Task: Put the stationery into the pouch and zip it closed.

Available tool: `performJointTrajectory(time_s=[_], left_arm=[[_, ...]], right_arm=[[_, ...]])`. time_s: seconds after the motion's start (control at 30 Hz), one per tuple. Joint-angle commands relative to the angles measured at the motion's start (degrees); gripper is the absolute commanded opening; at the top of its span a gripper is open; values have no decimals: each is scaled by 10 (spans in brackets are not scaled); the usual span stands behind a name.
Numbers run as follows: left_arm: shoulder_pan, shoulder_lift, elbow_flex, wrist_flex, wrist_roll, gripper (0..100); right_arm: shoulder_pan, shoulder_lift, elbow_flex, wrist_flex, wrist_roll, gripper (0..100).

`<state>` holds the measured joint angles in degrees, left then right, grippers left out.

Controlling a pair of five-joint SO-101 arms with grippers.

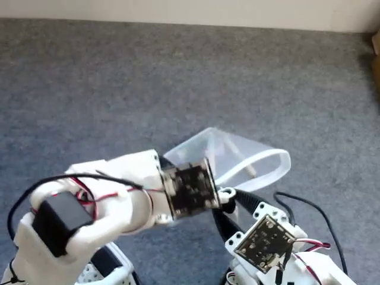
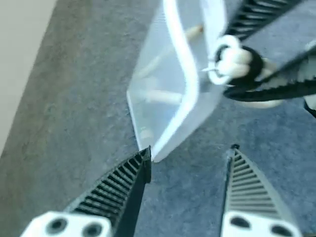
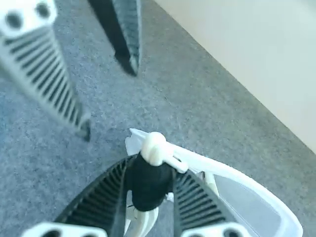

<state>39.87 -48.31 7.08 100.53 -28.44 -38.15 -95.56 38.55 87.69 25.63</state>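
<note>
A translucent pouch [image 1: 237,155] with a white zipper band hangs above the grey carpet, its mouth partly open. Pens [image 2: 159,97] show through its side in the left wrist view. My right gripper [image 3: 153,173] is shut on the zipper pull [image 3: 155,145], a white knob on a black tab, at one end of the pouch [image 3: 242,195]. The left wrist view shows that same grip on the zipper pull [image 2: 231,58]. My left gripper [image 2: 190,149] hangs open just above the pouch's nearest corner [image 2: 155,150], holding nothing. It also appears open [image 3: 107,98] in the right wrist view.
Grey carpet [image 1: 119,89] covers the floor below the pouch. A pale wall [image 1: 190,10] runs along the far edge. Both arms crowd the near side, with black cables [image 1: 309,208] by the right arm.
</note>
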Motion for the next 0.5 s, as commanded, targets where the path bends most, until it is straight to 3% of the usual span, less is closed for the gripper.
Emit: performJointTrajectory(time_s=[0.0, 0.27, 0.47], left_arm=[[43, -17, 52, -42, 14, 239], [44, -18, 183, -207, 46, 239], [47, -18, 221, -277, 100, 235]], right_arm=[[5, -3, -38, -28, -10, 4], [5, -3, -36, -27, -31, 4], [5, -3, -36, -23, -33, 4]])
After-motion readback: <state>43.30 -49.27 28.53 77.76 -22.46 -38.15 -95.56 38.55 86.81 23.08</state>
